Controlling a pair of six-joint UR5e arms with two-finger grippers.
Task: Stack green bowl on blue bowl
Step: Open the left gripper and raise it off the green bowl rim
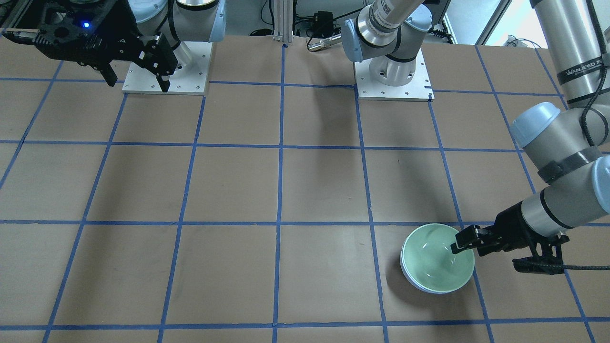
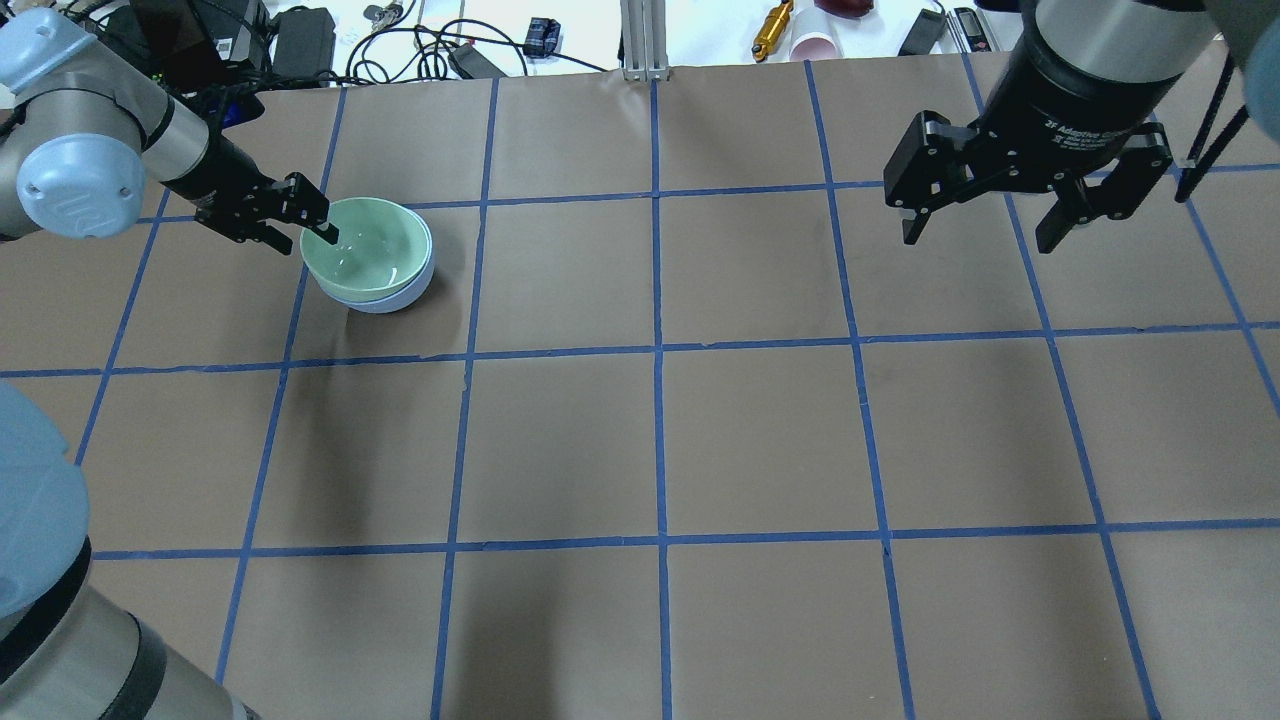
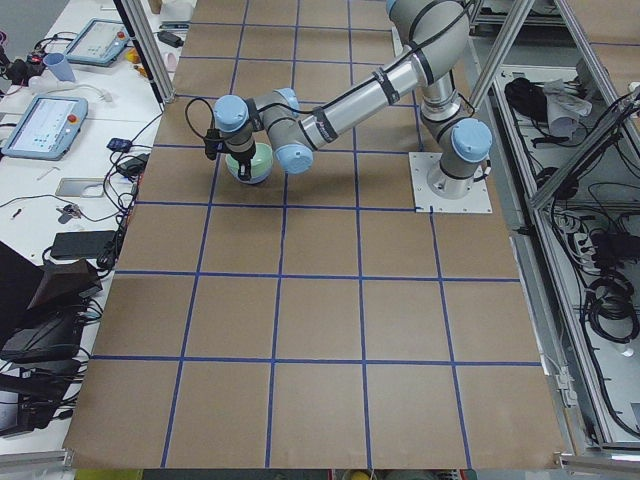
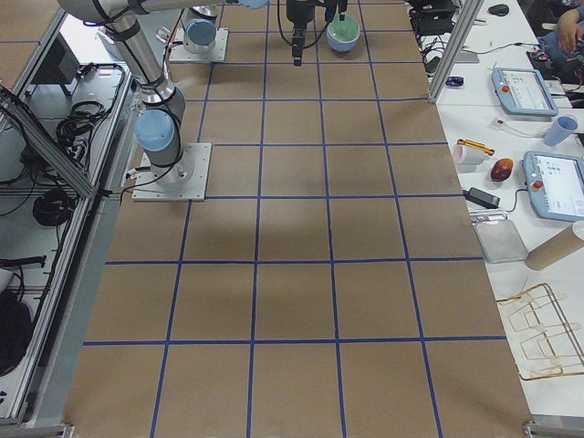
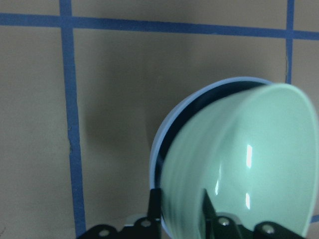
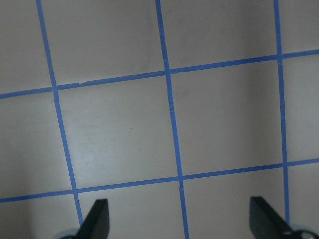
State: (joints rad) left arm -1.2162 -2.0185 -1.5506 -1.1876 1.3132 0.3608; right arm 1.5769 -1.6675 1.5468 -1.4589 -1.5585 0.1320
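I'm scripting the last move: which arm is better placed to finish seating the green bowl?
Left. The left gripper is letting go of the rim of the green bowl, which sits inside the blue bowl; the right gripper hangs open, far across the table.

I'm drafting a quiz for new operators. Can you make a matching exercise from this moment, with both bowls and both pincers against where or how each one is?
Things:
1. green bowl
2. blue bowl
3. left pincer
4. right pincer

States:
A. open, holding nothing
B. underneath the other bowl
C. letting go of a bowl's rim
D. sitting inside the other bowl

Pairs: 1-D, 2-B, 3-C, 4-A
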